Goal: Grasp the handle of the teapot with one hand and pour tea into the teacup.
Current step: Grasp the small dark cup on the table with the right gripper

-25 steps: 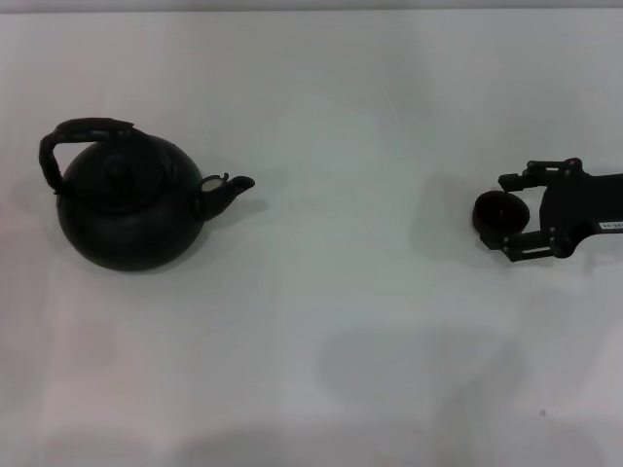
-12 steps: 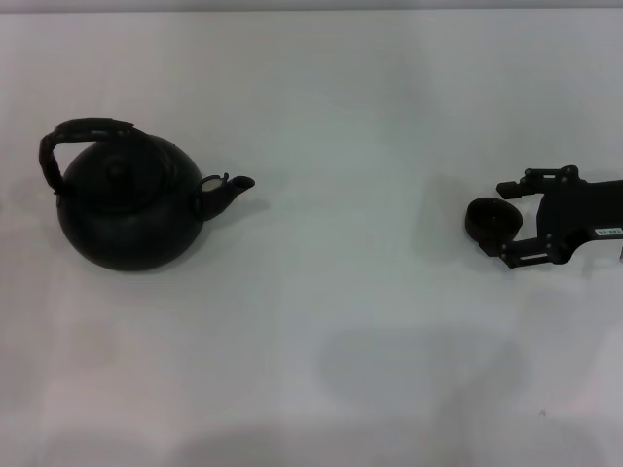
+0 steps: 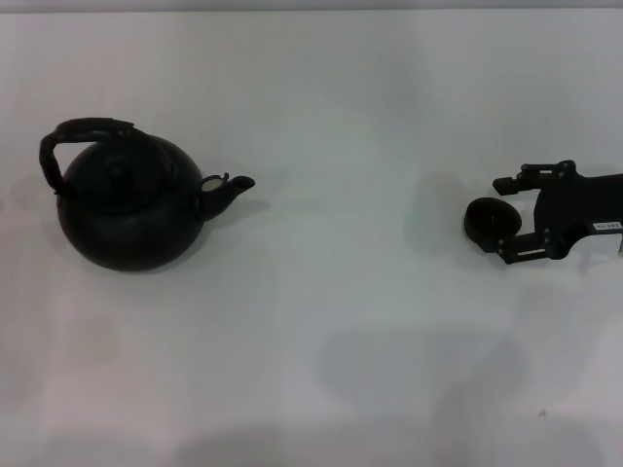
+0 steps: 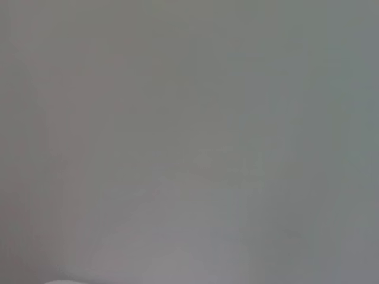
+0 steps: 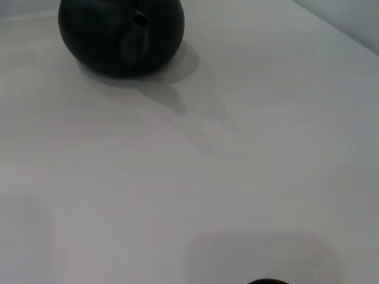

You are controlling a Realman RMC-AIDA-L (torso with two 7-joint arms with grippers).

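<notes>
The black teapot (image 3: 127, 219) stands at the left of the white table, its spout (image 3: 237, 185) pointing right. Its dark arched handle (image 3: 86, 128) rises over the knobbed lid. Far to the right, the small dark teacup (image 3: 484, 223) sits between the fingers of my right gripper (image 3: 502, 220), which is open around it from the right side. In the right wrist view the teapot (image 5: 121, 35) shows far off, and a dark sliver of the teacup (image 5: 266, 281) shows at the frame's edge. My left gripper is out of view; the left wrist view shows only a blank pale surface.
The white table (image 3: 331, 292) stretches bare between teapot and teacup. A soft shadow (image 3: 419, 370) lies on it near the front middle.
My right gripper has hardly moved, with the teacup between its fingers. The teapot has not moved.
</notes>
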